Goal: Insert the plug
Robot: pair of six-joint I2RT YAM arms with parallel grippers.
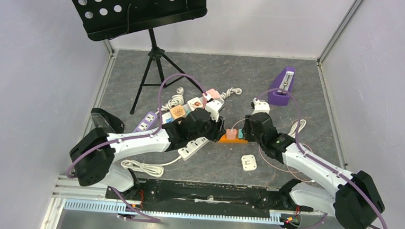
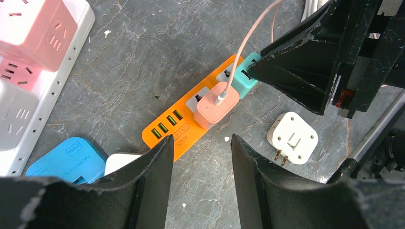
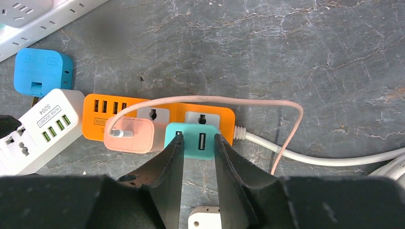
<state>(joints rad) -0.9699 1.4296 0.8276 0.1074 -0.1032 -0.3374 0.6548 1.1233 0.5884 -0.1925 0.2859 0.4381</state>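
Note:
An orange power strip [image 1: 223, 139] lies on the grey floor between my grippers; it shows in the left wrist view [image 2: 165, 129] and the right wrist view [image 3: 95, 117]. A pink charger [image 2: 216, 104] with a pink cable and a teal plug [image 3: 200, 140] sit side by side in its sockets. My right gripper [image 3: 197, 137] is open a little, and its fingertips [image 2: 250, 71] rest against the teal plug's face. My left gripper [image 2: 202, 143] is open and empty, just off the strip's USB end.
A loose white adapter [image 1: 249, 162] lies on its back near the strip. White power strips [image 1: 193, 148], pink cube sockets [image 2: 38, 28] and a blue adapter [image 2: 67, 160] crowd the left. A music stand [image 1: 150, 63] and a purple metronome [image 1: 281, 87] stand at the back.

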